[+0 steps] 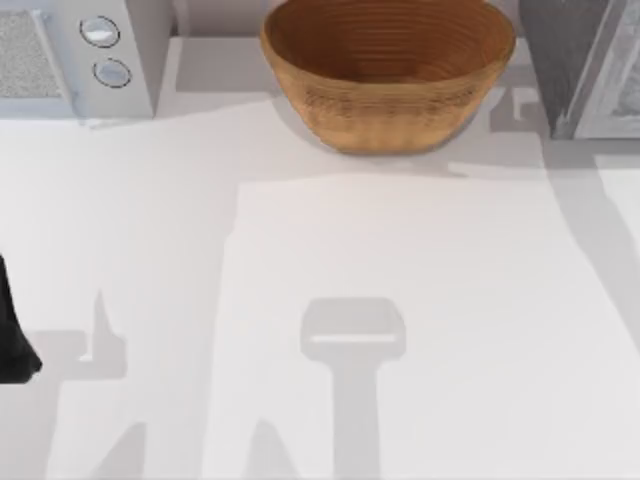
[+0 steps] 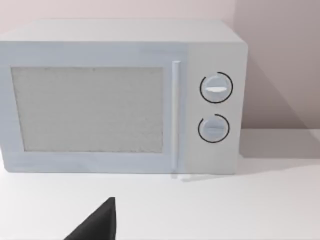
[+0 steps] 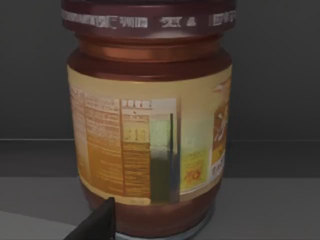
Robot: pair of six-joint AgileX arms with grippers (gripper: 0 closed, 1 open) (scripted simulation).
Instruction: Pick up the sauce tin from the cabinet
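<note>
The sauce tin (image 3: 150, 125) stands upright on a grey shelf, very close in the right wrist view. It has a dark maroon lid, a tan-orange label and a dark wall behind it. A dark part of my right gripper (image 3: 97, 222) sits low beside the tin's base. The cabinet (image 1: 585, 70) stands at the table's far right corner in the top view, with a dark grey speckled side and a pale framed door. My left gripper (image 1: 15, 340) is parked at the table's left edge.
A big woven brown basket (image 1: 388, 70) stands at the back middle, left of the cabinet. A white microwave (image 1: 75, 55) with two round knobs fills the back left corner and faces the left wrist camera (image 2: 120, 95). The white table (image 1: 330, 280) spreads in front.
</note>
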